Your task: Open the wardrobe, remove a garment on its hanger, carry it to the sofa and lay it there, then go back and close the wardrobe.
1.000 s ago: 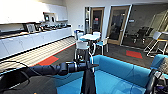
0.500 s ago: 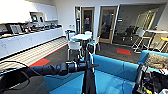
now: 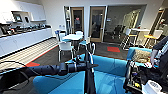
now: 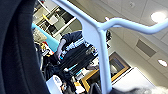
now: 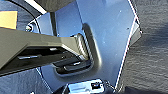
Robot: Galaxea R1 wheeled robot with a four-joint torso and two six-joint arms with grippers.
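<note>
The black garment [image 3: 89, 80] hangs on its white hanger [image 3: 92, 53] from my left gripper [image 3: 85, 66], which is shut on the hanger. My left arm reaches in from the left, so the garment dangles over the seat of the bright blue sofa [image 3: 110, 68] just in front of me. In the left wrist view the hanger [image 4: 100, 45] runs close past the camera, with the garment's dark cloth [image 4: 17, 50] beside it. The right wrist view looks onto my own blue-grey body panel [image 5: 107, 37] and grey carpet.
A person [image 3: 160, 53] with a control rig stands at the right, by a smaller blue seat with a patterned cushion [image 3: 140, 55]. Behind the sofa are a white table with chairs [image 3: 72, 37], a kitchen counter [image 3: 25, 37] on the left, and a high table with stools [image 3: 140, 31].
The camera has swung right, so the room has slid leftwards in the picture. The garment still hangs from my left gripper as before.
</note>
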